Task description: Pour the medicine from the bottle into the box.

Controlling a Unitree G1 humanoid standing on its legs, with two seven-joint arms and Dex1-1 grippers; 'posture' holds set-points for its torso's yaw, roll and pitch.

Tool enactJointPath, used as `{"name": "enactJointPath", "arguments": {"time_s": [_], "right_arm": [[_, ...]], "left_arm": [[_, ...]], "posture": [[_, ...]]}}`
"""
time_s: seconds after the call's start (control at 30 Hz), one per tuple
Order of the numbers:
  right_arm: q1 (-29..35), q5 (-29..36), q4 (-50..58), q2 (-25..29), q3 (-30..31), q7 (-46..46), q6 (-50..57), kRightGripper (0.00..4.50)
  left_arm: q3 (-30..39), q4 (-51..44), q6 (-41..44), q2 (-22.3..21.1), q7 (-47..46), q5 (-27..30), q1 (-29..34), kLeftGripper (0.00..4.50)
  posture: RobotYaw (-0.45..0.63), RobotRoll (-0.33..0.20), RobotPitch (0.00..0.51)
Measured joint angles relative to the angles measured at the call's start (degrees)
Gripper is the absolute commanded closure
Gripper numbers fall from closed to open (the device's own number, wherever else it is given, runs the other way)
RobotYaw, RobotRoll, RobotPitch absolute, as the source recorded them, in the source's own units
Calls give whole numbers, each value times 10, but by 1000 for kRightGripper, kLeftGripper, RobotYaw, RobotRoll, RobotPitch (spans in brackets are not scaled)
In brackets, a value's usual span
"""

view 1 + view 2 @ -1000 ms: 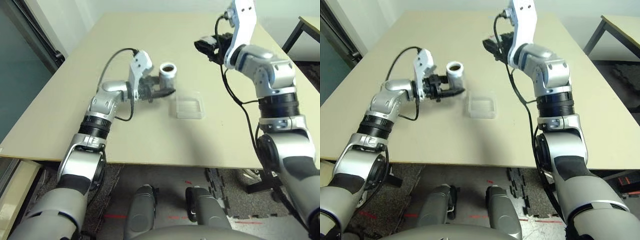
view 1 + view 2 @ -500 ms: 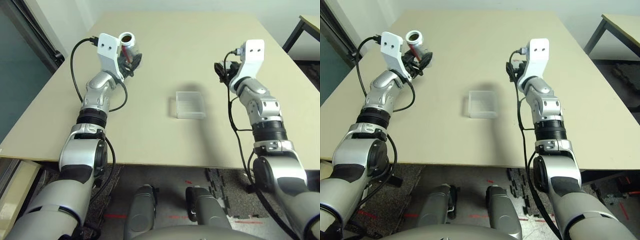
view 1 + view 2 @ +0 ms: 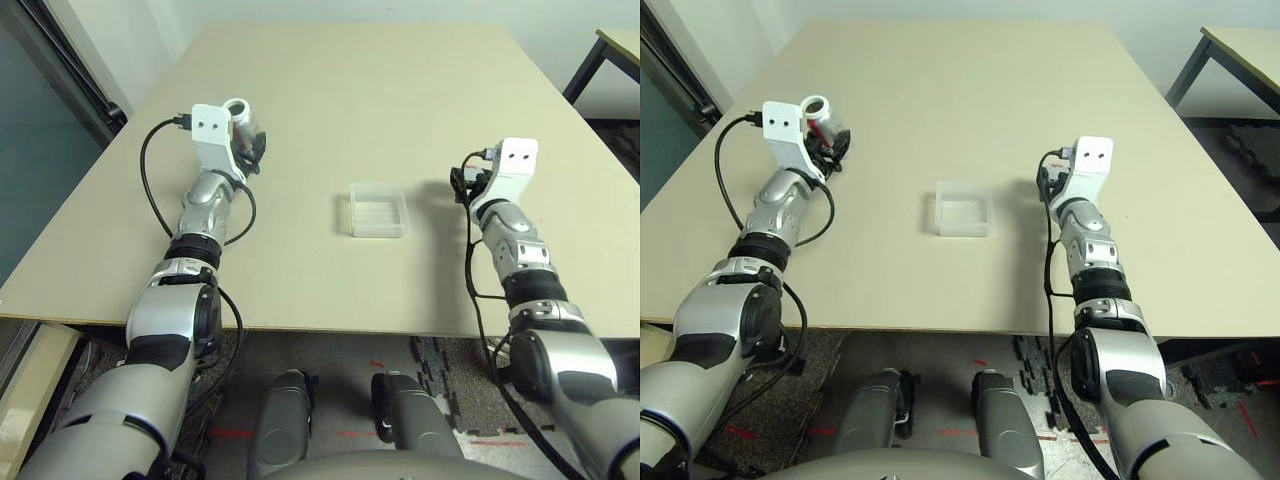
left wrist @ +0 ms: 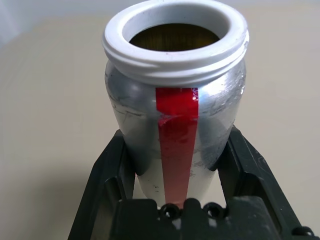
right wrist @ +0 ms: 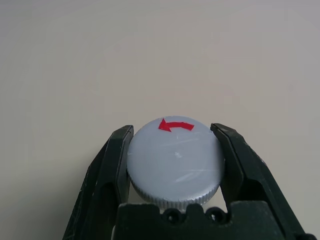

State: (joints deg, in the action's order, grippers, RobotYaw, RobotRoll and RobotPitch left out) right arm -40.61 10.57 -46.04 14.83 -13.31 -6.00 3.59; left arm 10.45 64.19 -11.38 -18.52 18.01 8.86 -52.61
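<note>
The beige tabletop spreads wide from the near edge to the far wall, bare across most of its surface. A second piece of furniture with a dark leg stands off at the far right.

The robot's two silver arms reach onto the tabletop from the near side, the left arm on the left and the right arm on the right, well apart from each other.

The box of clear plastic lies flat near the middle of the tabletop, between the two arms and touching neither. Whether any medicine lies in it cannot be told.

The left end effector is closed on the bottle, one black finger pressed against each side of the silvery body. The bottle is at the left of the scene, well apart from the box, with its white threaded mouth open and uncapped and a red strip running down its side. The inside looks dark brown; single pills cannot be made out.

The right end effector is clamped on a round grey cap, held by its ribbed rim at the right of the scene, near the box's right side. A small red arrow is printed on the cap's flat face.
</note>
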Motion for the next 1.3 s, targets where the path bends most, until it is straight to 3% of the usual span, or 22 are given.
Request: {"name": "enactJointPath", "arguments": {"time_s": [0.3, 0.5, 0.9, 1.2, 1.3], "right_arm": [[0, 0, -7, 0, 1, -1, 8, 1893], [0, 0, -6, 0, 2, -1, 36, 6], [17, 2, 42, 2, 1, -12, 69, 0], [131, 38, 294, 81, 34, -138, 252, 0], [177, 66, 404, 141, 59, -208, 342, 0]], "left_arm": [[2, 0, 0, 0, 0, 0, 5, 2035], [2, 0, 0, 4, 2, 0, 5, 2035], [1, 21, 2, 3, 6, -6, -1, 2035], [-18, 59, 6, -27, 9, -47, -50, 2035], [-48, 69, 5, -31, 19, -80, -74, 2035]], "posture": [[114, 0, 107], [107, 0, 104], [97, 0, 92], [61, 0, 85], [45, 0, 85]]}}
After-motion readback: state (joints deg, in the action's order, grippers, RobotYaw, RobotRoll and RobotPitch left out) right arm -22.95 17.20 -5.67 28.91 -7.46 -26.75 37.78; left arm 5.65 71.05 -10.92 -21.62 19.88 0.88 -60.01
